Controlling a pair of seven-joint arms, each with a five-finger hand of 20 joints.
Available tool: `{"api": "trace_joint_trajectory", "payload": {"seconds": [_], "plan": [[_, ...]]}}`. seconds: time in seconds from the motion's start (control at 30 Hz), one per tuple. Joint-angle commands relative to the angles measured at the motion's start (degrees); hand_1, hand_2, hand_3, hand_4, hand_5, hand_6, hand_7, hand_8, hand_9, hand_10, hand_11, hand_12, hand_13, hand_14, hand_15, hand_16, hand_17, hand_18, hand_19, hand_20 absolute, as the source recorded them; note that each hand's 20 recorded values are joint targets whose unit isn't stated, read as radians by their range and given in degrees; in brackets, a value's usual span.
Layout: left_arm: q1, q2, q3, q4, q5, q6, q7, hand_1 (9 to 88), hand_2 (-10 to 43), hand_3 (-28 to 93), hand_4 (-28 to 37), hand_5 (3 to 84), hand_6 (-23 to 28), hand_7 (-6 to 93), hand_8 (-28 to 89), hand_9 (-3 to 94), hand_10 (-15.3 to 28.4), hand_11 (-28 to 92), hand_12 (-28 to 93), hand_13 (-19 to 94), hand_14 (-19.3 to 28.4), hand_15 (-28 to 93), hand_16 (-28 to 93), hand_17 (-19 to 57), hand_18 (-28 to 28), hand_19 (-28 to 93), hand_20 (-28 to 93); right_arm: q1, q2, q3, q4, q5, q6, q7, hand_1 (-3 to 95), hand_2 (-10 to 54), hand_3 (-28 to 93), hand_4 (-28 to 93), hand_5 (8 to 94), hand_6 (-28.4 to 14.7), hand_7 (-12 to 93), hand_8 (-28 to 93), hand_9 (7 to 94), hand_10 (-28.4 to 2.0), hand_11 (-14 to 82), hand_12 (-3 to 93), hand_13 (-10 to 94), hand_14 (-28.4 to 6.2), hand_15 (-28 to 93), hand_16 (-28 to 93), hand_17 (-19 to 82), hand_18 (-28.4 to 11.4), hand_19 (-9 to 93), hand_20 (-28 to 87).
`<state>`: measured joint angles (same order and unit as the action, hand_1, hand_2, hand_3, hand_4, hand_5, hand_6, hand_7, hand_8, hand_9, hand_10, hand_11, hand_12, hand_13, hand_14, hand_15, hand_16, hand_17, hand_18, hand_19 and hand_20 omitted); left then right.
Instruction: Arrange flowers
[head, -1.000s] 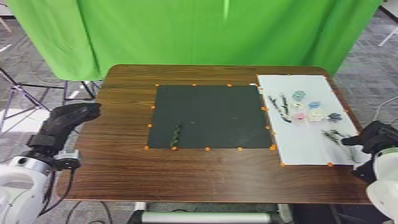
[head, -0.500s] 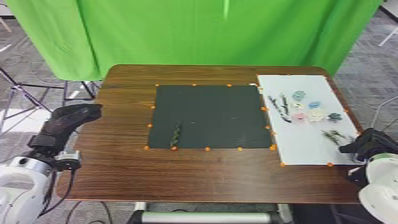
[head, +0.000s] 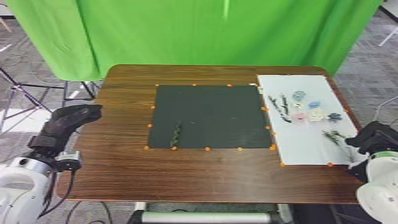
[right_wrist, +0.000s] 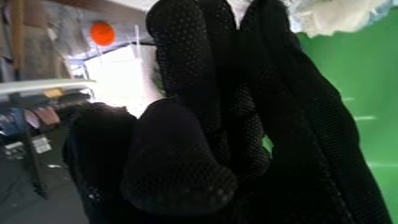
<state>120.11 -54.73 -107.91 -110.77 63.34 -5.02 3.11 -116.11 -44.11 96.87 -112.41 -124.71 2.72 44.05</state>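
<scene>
Softly pastel, perhaps ruffled flowers (head: 317, 115); right robot hand (head: 377, 137) mostly closed, fingers curled

1. A robotics lab, by its look: white robot arms (head: 19, 176) at eight and four o'clock.
2. Green backdrop (head: 213, 32) hanging at twelve.
3. Tripod-like stand (head: 16, 86) at nine.
4. Grey floor (head: 371, 60) around the wooden table (head: 115, 172).

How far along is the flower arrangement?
Early, it seems. Done: one green sprig lies on the black mat. In hand: nothing I can make out; the right hand is beside the leafy sprigs. Left: those, the dark stems and loose flowers, all on the white sheet.
</scene>
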Motion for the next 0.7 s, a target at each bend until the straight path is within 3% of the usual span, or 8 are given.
{"api": "trace_joint_trajectory", "payload": {"seconds": [0.03, 0.1, 0.2, 0.27, 0.6, 0.7], "plan": [[0.28, -0.48, -0.19, -0.32, 0.05, -0.70, -0.77, 33.5, -5.6, 61, -15.1, 48.8, 4.5, 16.4, -7, 45.9, 13.7, 21, 12, 36, 17.9, 19, 2, 5.0, 13.3, 8, 18, -1.26, 0.41, 1.13, -0.96, 0.15, -0.84, -0.84, 55.8, -8.0, 54, -13, 78.5, -1.2, 23, 20, 89.6, -10.7, 25.1, 25.2, 94, -0.5, 67, 24, 70, -11.9, 93, 62], [0.48, -0.52, -0.40, -0.43, 0.05, -0.78, -0.80, 33.5, -5.6, 61, -15.2, 48.8, 4.5, 16.4, -7, 45.9, 13.8, 21, 12, 36, 17.9, 19, 2, 4.9, 13.4, 8, 18, -1.03, 0.32, 1.08, -0.99, -0.38, -2.30, -0.09, 49.7, -9.4, 54, -12, 76.3, -2.0, 22, 19, 87.0, -11.7, 24.6, 25.0, 94, -0.5, 66, 25, 69, -12.0, 93, 63], [0.47, -0.56, -0.43, -0.43, -0.01, -0.73, -0.77, 33.5, -5.6, 61, -15.2, 48.7, 4.5, 16.4, -7, 45.9, 13.8, 21, 12, 36, 17.9, 19, 2, 4.9, 13.4, 8, 18, -0.70, 0.36, 0.77, -0.82, -1.53, -4.44, 1.17, 37.6, -9.5, 60, -12, 73.7, -2.9, 23, -1, 83.9, -13.6, 23.7, 24.6, 94, -0.9, 63, 28, 68, -12.0, 93, 63], [0.30, -0.54, -0.30, -0.37, 0.12, -0.87, -0.82, 33.5, -5.6, 61, -15.2, 48.8, 4.5, 16.4, -7, 45.9, 13.8, 21, 12, 36, 17.9, 19, 2, 4.8, 13.4, 8, 18, -0.64, 0.28, 0.59, -0.45, -2.26, -4.65, 1.22, 34.3, -9.5, 60, -11, 72.1, -3.7, 22, -5, 82.0, -14.8, 22.7, 24.2, 94, -0.9, 62, 29, 68, -12.1, 93, 62], [0.33, -0.70, -0.22, -0.39, 0.11, -1.01, -0.82, 33.6, -5.6, 61, -15.3, 48.7, 4.4, 16.5, -7, 45.9, 13.8, 21, 12, 36, 18.0, 19, 2, 4.7, 13.5, 8, 18, 0.88, 0.37, -2.58, 1.88, -3.68, -5.56, 1.54, 31.0, -9.5, 56, -11, 68.6, -5.7, 17, -4, 79.8, -16.0, 20.0, 23.1, 94, -1.4, 61, 30, 68, -12.4, 93, 61], [0.07, -0.64, -0.04, -0.27, 0.06, -1.13, -0.81, 33.6, -5.5, 60, -15.3, 48.7, 4.5, 16.4, -7, 46.0, 13.8, 21, 12, 36, 18.0, 19, 2, 4.7, 13.5, 8, 18, 1.24, 0.24, -3.61, 2.39, -3.89, -4.79, 1.70, 36.6, -9.5, 55, -11, 69.0, -5.8, 17, -4, 81.6, -14.9, 20.7, 22.8, 94, -1.1, 61, 29, 68, -11.8, 93, 60]]}}
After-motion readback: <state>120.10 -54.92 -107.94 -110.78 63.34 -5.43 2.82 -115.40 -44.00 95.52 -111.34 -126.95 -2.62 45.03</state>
